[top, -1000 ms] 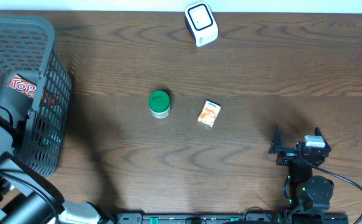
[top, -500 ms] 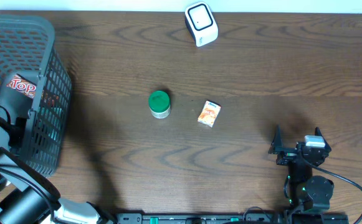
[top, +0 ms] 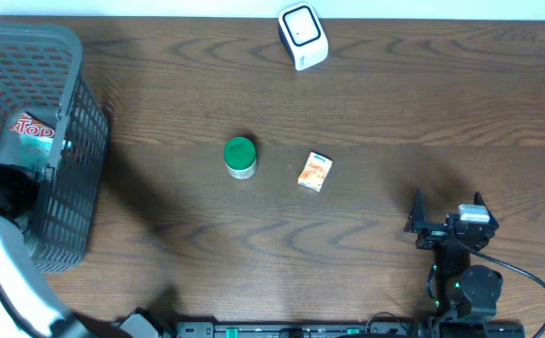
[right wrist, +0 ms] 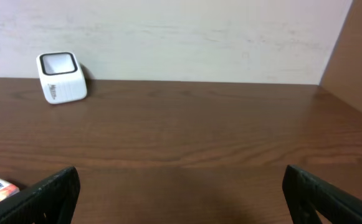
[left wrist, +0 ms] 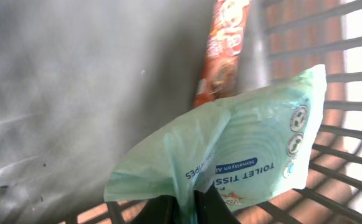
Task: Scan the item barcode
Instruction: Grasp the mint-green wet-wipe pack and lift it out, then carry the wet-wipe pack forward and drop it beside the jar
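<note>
Reaching into the grey basket (top: 73, 160) at the left edge of the overhead frame, the left gripper (left wrist: 184, 206) was pressed together on a fold of wrapper at the lower edge of a pale green tissue pack (left wrist: 249, 155), seen low in the centre of the left wrist view. The pack hung tilted inside the basket, with a red packet (left wrist: 225, 50) standing just behind it against the wire wall.

At the lower right of the overhead frame, the right gripper (top: 447, 214) sat with its 2 fingers spread wide, holding nothing. The white scanner (top: 302, 36) stood at the top centre of the wooden table (top: 394, 113), well apart from the basket. A green-lidded jar (top: 240, 157) and a small orange box (top: 315, 172) lay near each other in the middle of the frame.

The job appeared to be at an early stage: the pack had been gripped, but it was not yet out of the basket. Lifting it clear, carrying it across to the scanner and turning its barcode to the window all seemed left to do. No barcode could be made out on the printed face showing.
</note>
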Motion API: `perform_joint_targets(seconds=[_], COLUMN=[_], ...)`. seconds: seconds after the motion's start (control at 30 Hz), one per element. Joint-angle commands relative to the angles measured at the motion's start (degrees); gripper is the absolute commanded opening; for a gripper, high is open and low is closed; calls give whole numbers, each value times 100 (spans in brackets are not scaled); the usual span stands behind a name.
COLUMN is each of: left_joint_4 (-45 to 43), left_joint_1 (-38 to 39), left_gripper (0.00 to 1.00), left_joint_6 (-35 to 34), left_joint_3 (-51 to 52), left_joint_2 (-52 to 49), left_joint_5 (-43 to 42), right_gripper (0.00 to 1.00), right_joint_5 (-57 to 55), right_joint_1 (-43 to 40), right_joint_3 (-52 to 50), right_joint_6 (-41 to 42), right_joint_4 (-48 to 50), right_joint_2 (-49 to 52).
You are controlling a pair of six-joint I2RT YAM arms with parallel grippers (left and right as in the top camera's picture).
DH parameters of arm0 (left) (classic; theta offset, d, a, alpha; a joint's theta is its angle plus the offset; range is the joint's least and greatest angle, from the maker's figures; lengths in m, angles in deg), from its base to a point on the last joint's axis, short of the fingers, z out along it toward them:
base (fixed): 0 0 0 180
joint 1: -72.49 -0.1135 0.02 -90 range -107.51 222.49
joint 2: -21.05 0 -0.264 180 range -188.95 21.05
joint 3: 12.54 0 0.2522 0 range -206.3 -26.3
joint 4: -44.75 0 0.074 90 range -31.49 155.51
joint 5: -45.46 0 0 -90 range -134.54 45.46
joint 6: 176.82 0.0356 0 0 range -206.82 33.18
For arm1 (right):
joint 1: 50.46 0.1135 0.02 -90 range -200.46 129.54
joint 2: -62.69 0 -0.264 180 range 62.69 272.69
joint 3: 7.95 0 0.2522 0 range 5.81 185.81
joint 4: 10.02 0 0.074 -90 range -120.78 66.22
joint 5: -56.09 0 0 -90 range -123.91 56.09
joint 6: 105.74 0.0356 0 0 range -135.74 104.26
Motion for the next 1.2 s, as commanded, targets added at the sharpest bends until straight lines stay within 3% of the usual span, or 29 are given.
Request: perform_joint_targets(seconds=[0.0,0.3,0.5,0.8,0.93,1.17], left_joint_4=[-22,-586,-881,-857,-557,-361], left_joint_1=[7,7,9,90,466,1969], left_gripper=[8,7,7,8,7,8], left_joint_6=[-321,-409,-433,-367,-365,-149], left_joint_3=[-63,-63,-66,-63,-61,-57], left_joint_2=[949,2308,2459,2441,2441,2428], left_joint_5=[48,125,92,-2151,-2522,-2476], right_gripper=[99,99,99,99,99,99], right_joint_5=[4,4,4,4,4,7], right_joint_1=[35,35,35,35,35,35], right_joint_3=[-9,-9,-9,-9,-9,-9], right_joint_6=[-44,-44,-44,-46,-44,-44], right_joint_4=[-24,-24,-24,-24,-24,-24], right_joint_2=[-35,-35,-35,-35,-35,-35])
